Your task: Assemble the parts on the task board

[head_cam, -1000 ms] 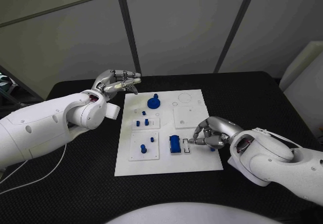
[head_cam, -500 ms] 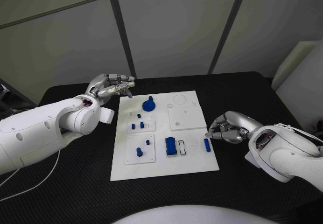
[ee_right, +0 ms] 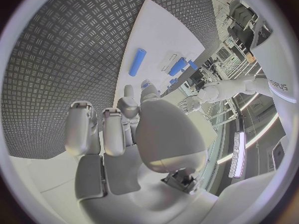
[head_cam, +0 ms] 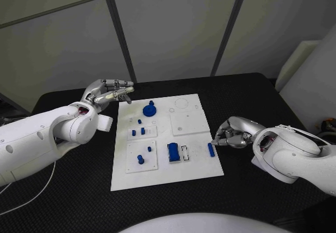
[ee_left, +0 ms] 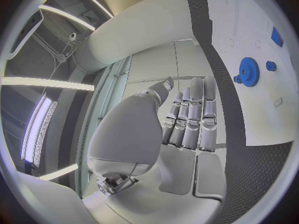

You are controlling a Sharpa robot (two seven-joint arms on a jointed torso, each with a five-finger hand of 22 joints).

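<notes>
A small blue bar (head_cam: 210, 149) lies flat on the white task board (head_cam: 168, 170), close to the board's right edge, right of centre in the head view. It rests free: the right hand (head_cam: 233, 134) sits just to its right, over the black table (head_cam: 266, 92), its fingers curled inward on nothing and their tips near the bar but apart from it. In the right wrist view the same bar (ee_right: 137, 61) lies on the board beyond the bent fingers (ee_right: 81, 129), with bare board and table between them.

Left of the bar, at the board's middle, a larger blue block (head_cam: 172, 152) stands beside a narrow rectangular slot (head_cam: 185, 152). Further left, small blue pegs (head_cam: 139, 131) stand in two raised square plates, two (head_cam: 141, 158) on the lower plate. A blue gear (head_cam: 149, 108) lies toward the board's upper left.

At the upper left of the head view the left hand (head_cam: 107, 91) is held above the table just off the board's far left corner, fingers straight and close together, nothing in them. The left wrist view shows those fingers (ee_left: 190, 115) side by side, with the gear (ee_left: 248, 71) well beyond.
</notes>
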